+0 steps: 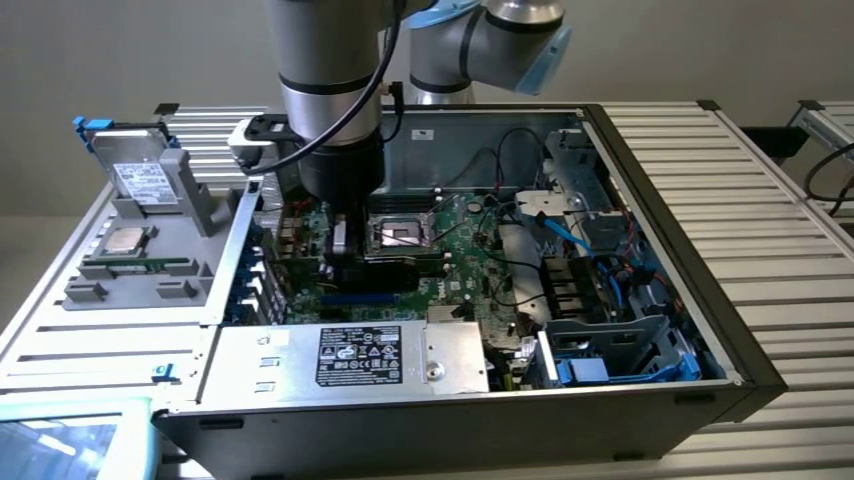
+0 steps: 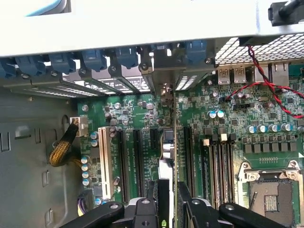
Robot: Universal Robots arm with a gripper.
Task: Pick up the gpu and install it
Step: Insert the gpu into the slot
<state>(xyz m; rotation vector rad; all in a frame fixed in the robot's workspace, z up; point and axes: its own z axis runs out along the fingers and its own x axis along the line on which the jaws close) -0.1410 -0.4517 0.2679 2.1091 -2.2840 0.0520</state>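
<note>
Clamping the gpu (image 2: 169,147) edge-on in the gripper (image 2: 168,194), fingers (image 2: 151,199) drawn in narrow on its two faces. Holding it upright among the black expansion slots (image 2: 137,161) of the motherboard (image 2: 137,107) — silver bracket end toward the blue-clipped rear slot covers (image 2: 95,83). Down inside the open computer case (image 1: 441,430), beside the CPU socket (image 2: 270,194). Seated or not — cannot tell.

Open dark-grey metal computer case (image 1: 441,432) on slatted aluminium table (image 1: 761,150). Inside: large green motherboard (image 1: 461,240) with square silver processor socket (image 1: 400,235); silver power-supply box with black label (image 1: 350,358); blue cables (image 1: 594,245). Grey plastic fixture (image 1: 200,195) holding silver drive (image 1: 140,178), beside case on exterior view's left. White expansion slot (image 2: 103,161) on board; blue retention clips (image 2: 95,59) along case wall; twisted red-and-black wires (image 2: 266,80) over board.
</note>
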